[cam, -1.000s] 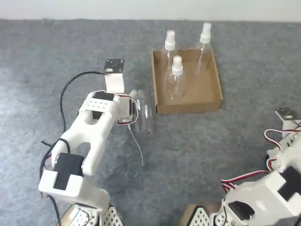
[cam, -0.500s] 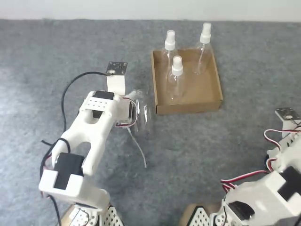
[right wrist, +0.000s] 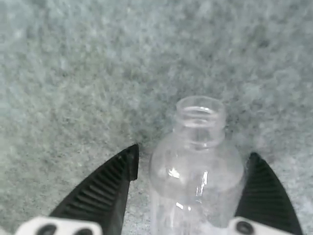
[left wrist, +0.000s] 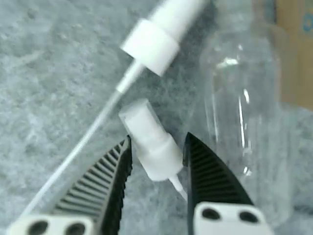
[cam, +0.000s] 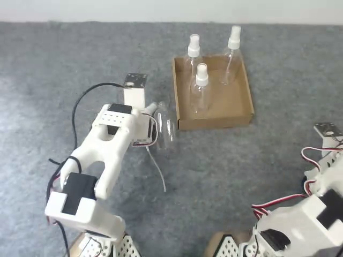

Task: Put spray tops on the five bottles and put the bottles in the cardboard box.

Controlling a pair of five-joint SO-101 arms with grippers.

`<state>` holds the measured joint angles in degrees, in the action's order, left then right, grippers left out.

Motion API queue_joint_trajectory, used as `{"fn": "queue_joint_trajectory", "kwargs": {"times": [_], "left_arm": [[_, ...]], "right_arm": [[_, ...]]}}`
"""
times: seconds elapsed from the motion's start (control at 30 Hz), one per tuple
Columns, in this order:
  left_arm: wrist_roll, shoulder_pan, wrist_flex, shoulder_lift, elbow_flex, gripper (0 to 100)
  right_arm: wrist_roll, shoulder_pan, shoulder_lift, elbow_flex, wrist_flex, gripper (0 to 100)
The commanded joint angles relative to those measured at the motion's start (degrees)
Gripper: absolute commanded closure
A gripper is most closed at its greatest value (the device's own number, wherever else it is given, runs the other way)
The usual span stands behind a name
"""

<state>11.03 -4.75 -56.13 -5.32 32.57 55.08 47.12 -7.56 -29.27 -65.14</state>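
Note:
My left gripper (left wrist: 157, 138) is part open around a white spray top (left wrist: 154, 147) just above the carpet. A second spray top (left wrist: 159, 32) with a long thin tube lies beyond it. Beside them is a clear open bottle (left wrist: 239, 107), which the high view shows next to the left arm (cam: 115, 134) as a bottle (cam: 165, 126) near the box. The cardboard box (cam: 214, 122) holds three bottles with spray tops (cam: 201, 88). My right gripper (right wrist: 194, 152) is open around another clear open bottle (right wrist: 195, 166), one jaw on each side of its body.
Grey carpet covers the table. A thin tube (cam: 157, 171) trails on the carpet beside the left arm. The right arm (cam: 316, 209) sits folded at the near right corner. A black cable (cam: 80, 101) loops to the left of the left arm.
The left arm has moved a little, and the clear bottle and the thin tube beside it shifted slightly with it. The right arm has kept still.

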Motion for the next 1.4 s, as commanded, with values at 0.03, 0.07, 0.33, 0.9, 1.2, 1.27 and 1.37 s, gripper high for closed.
{"fn": "queue_joint_trajectory", "kwargs": {"times": [0.03,0.07,0.33,0.9,1.2,1.27,1.37], "left_arm": [[-2.4,-2.5,-2.4,0.4,-0.2,84],[-2.7,-2.5,-2.2,0.4,-0.1,84],[-3.5,0.9,-0.3,0.4,-0.4,84],[-0.7,5.2,-8.9,4.2,-9.1,86],[9.8,5.2,-7.3,2.2,-10.7,84],[10.1,5.3,-6.0,-0.4,-11.1,83],[11.7,6.7,-3.3,-3.4,-11.6,85]], "right_arm": [[0.4,0.6,0.7,-1.1,0.0,71.3],[0.4,0.5,0.7,-1.1,0.0,71.3],[0.5,0.6,0.7,-1.1,0.0,71.3],[0.6,0.7,0.7,-1.1,0.0,71.1],[0.6,0.7,0.7,-1.1,0.0,71.1],[0.6,0.7,0.7,-1.1,0.0,71.1],[0.6,0.8,0.7,-1.1,0.0,71.1]]}}
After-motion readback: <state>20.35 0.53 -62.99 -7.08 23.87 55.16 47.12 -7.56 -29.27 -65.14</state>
